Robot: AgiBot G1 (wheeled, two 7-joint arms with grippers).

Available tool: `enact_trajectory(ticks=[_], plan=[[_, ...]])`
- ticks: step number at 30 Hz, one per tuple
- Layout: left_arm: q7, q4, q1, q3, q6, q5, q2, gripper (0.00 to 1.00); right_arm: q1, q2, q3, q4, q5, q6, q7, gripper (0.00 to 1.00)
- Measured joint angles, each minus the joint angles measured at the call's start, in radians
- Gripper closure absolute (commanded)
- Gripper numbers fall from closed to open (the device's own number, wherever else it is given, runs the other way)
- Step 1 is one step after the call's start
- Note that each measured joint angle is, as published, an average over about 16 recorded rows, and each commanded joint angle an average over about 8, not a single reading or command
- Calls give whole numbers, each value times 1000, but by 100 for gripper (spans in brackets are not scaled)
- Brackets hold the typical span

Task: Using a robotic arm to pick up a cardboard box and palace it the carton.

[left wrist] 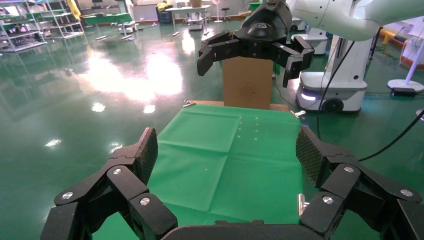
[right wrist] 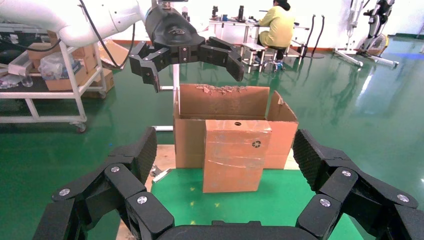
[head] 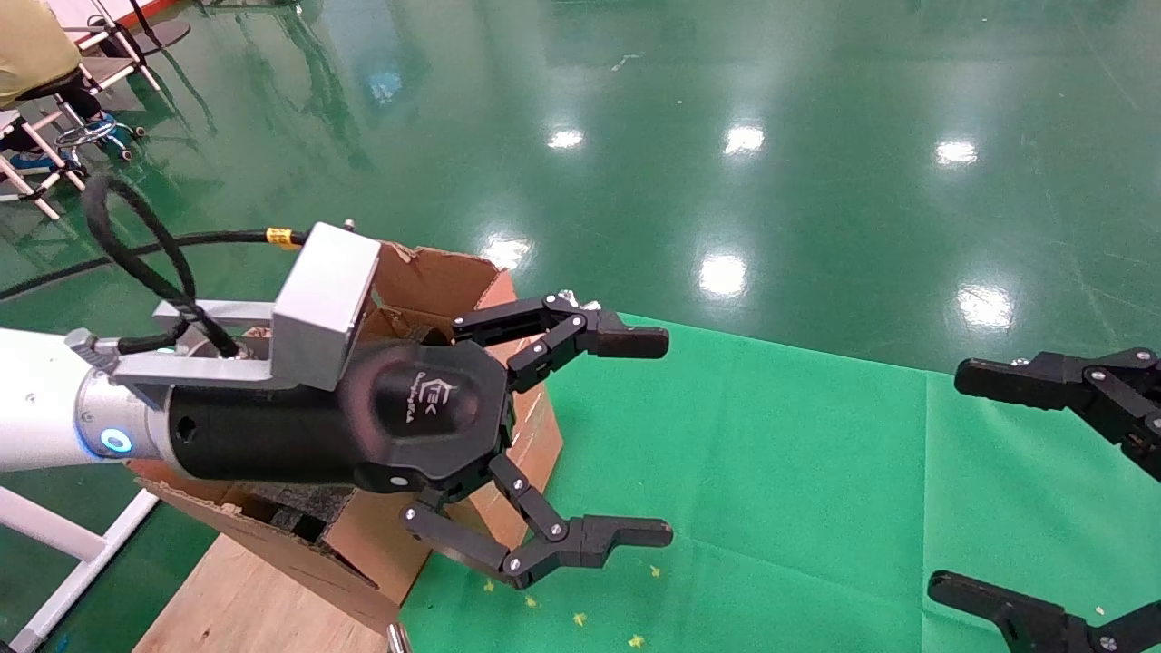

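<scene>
The small reddish-brown cardboard box (right wrist: 235,155), with tape stripes, a round hole and a recycling mark, stands upright on the green cloth against the front of the carton (right wrist: 222,100). The carton (head: 435,272) is large, with torn upright flaps. My left gripper (head: 668,437), on the white arm with the blue light ring, is open and empty. It hovers above the carton and box in the right wrist view (right wrist: 192,75). In the head view it hides most of the box. My right gripper (head: 948,481) is open and empty, facing the box from a distance.
The green cloth (head: 771,472) covers a table, with a wooden board (head: 245,599) under the carton. In the left wrist view another brown box (left wrist: 247,87) stands at the cloth's far end. A seated person (right wrist: 278,22), a rack (right wrist: 50,95) and glossy green floor surround the table.
</scene>
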Motion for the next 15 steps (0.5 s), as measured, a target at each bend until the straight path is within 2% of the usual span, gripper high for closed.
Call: enact_trajectory(ticks=[13, 14, 15], plan=[[0, 0, 0, 0, 0, 0, 0, 0, 0, 0, 0, 0, 0, 0, 0, 0], [0, 0, 0, 0, 0, 0, 0, 0, 0, 0, 0, 0, 0, 0, 0, 5], [0, 0, 0, 0, 0, 0, 0, 0, 0, 0, 0, 0, 0, 0, 0, 16]])
